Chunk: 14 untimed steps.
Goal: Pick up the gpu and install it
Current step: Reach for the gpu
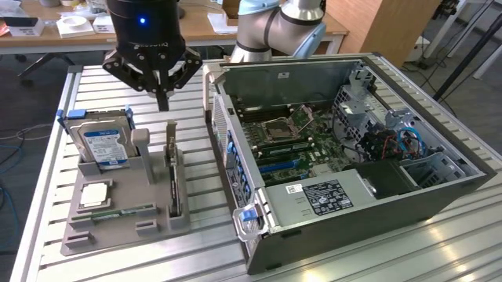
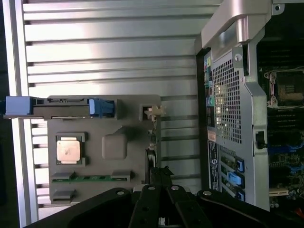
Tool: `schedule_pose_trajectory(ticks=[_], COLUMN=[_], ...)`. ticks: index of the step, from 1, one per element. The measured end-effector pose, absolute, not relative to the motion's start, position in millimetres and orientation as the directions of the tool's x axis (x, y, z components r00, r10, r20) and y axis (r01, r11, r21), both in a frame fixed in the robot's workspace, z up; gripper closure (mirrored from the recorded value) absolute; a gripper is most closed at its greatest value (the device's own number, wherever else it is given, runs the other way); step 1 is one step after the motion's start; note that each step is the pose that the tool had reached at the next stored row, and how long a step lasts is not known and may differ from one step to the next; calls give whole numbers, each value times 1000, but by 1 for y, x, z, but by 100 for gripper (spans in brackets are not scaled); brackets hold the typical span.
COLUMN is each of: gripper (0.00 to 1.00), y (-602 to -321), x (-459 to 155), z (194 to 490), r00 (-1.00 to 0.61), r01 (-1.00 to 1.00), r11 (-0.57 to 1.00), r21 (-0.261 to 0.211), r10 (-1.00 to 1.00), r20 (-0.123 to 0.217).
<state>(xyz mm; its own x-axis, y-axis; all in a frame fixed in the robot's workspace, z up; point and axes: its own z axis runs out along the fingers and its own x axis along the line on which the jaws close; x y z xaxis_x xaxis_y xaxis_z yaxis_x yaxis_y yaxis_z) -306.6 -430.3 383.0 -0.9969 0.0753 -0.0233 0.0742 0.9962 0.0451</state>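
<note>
The gpu (image 1: 174,176) is a thin dark card standing on its edge in a slot of the grey holder tray (image 1: 126,226), at the side nearest the computer case. My gripper (image 1: 162,103) hangs above the tray's far end, a little beyond and above the card, with its fingers pressed together and nothing between them. From the wrist view the gpu (image 2: 152,156) appears edge-on, just ahead of my shut gripper (image 2: 161,172).
An open computer case (image 1: 439,194) lies on the exterior view's right, motherboard (image 1: 290,138) exposed. The tray also holds a hard drive (image 1: 106,145) with blue tabs, a processor (image 1: 94,194) and a green memory stick (image 1: 121,212). The slatted metal table (image 1: 196,252) ends near the tray.
</note>
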Motion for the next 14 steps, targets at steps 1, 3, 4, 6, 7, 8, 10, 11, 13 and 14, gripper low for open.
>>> schedule_pose_trajectory(ticks=[1,3,4,6,7,8,10,11,13,14], gripper=[90,90,90,90,90,90,90,90,90,90], y=[-433,-437,-438,-440,-441,-443,-445,-447,-448,-449], x=[-307,-307,-308,-308,-308,-309,-309,-309,-309,-309], z=[383,383,383,383,382,382,382,382,382,382], r00=[-997,-997,-997,-997,-997,-997,-997,-997,-997,-997], r01=[74,74,74,74,74,74,74,74,74,74], r11=[996,996,996,996,996,996,996,996,996,996], r21=[45,45,45,45,45,45,45,45,45,45], r10=[75,75,75,75,75,75,75,75,75,75], r20=[-23,-23,-23,-23,-23,-23,-23,-23,-23,-23])
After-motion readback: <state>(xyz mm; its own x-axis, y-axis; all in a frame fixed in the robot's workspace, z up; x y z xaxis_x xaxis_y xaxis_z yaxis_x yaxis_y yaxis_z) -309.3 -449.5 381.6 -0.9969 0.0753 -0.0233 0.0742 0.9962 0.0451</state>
